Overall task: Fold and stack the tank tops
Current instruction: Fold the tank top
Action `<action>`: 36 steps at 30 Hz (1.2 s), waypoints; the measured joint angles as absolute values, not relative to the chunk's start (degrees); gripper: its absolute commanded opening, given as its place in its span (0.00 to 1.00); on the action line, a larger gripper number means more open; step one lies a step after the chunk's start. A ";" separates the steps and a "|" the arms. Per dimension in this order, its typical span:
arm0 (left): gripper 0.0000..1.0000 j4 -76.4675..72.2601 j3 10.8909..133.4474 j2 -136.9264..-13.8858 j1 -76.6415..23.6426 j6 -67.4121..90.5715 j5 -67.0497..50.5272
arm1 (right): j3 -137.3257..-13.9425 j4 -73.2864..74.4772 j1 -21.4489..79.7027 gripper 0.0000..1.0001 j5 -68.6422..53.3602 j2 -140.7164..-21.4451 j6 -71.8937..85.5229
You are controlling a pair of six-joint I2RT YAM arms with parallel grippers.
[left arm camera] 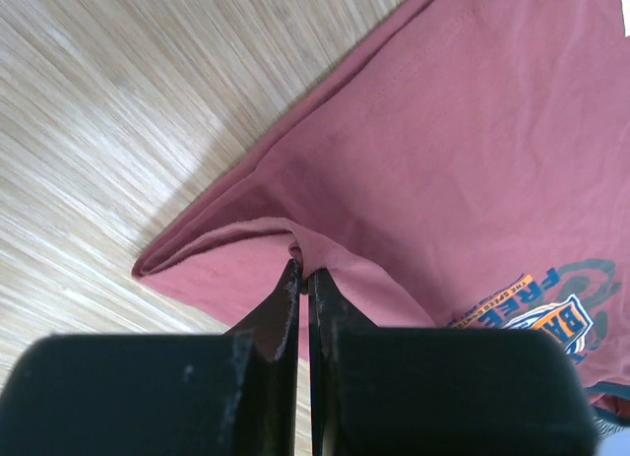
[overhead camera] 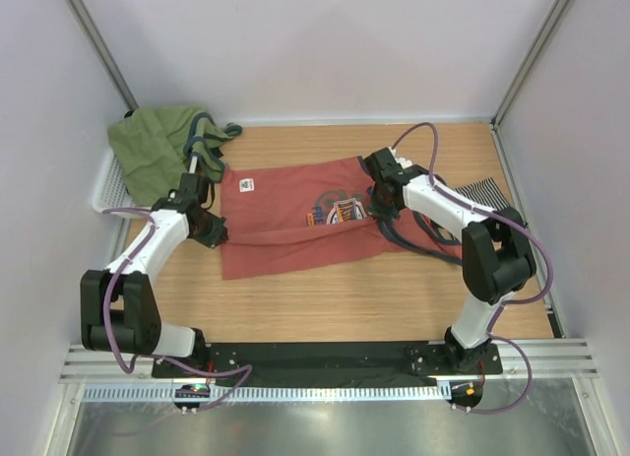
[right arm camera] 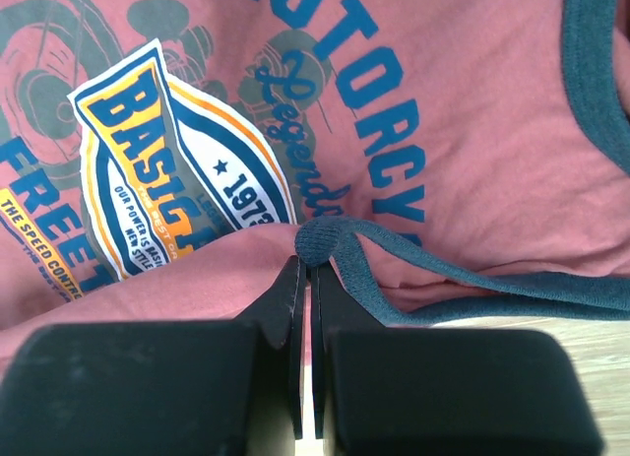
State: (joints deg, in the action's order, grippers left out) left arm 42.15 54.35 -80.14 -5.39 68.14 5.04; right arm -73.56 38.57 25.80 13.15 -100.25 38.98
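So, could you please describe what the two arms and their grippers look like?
Both the left arm and right arm have white link shells, black joints and a mauve cable looped alongside. The left gripper and right gripper have flat matte-black fingers.

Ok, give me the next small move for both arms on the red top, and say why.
Probably carry both pinched spots together toward the far edge, then lay them down. The left gripper is shut on a raised fold at the hem end of the red top. The right gripper is shut on the teal trim. The flap between them reaches only partway across, so the fold looks unfinished.
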 measured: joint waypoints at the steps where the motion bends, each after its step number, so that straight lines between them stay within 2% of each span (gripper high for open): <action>1: 0.00 42.06 54.33 -80.25 -5.08 68.20 4.91 | -73.82 38.57 25.80 0.04 13.15 -100.44 38.92; 15: 0.00 40.32 54.33 -82.67 -2.33 68.36 3.92 | -79.29 39.13 25.80 0.04 12.88 -105.25 37.80; 27: 0.00 38.92 55.72 -88.40 -1.26 68.31 3.18 | -83.37 40.25 25.80 0.08 13.63 -109.89 37.32; 29: 0.08 38.70 56.05 -89.38 -1.08 68.34 2.92 | -84.01 40.45 25.78 0.17 13.89 -110.76 37.36; 30: 0.15 38.39 56.16 -89.84 -1.04 68.31 2.81 | -84.27 40.42 25.78 0.21 14.04 -111.11 37.34; 33: 0.44 37.32 56.27 -90.50 -0.97 67.66 2.37 | -84.55 40.25 25.67 0.45 15.07 -111.59 37.63; 34: 0.60 36.86 56.29 -90.50 -0.95 67.33 2.26 | -84.53 39.99 25.58 0.49 15.38 -111.57 37.82; 35: 0.66 36.47 56.29 -90.41 -0.95 66.81 2.24 | -84.47 39.42 25.47 0.52 15.62 -111.50 37.78; 36: 0.75 36.03 56.29 -90.35 -0.93 66.89 2.15 | -84.14 38.46 25.39 0.64 15.84 -111.33 37.80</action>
State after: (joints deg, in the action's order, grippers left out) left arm 36.03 56.29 -90.35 -0.93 66.89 2.15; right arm -84.14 38.46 25.39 15.84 -111.33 37.80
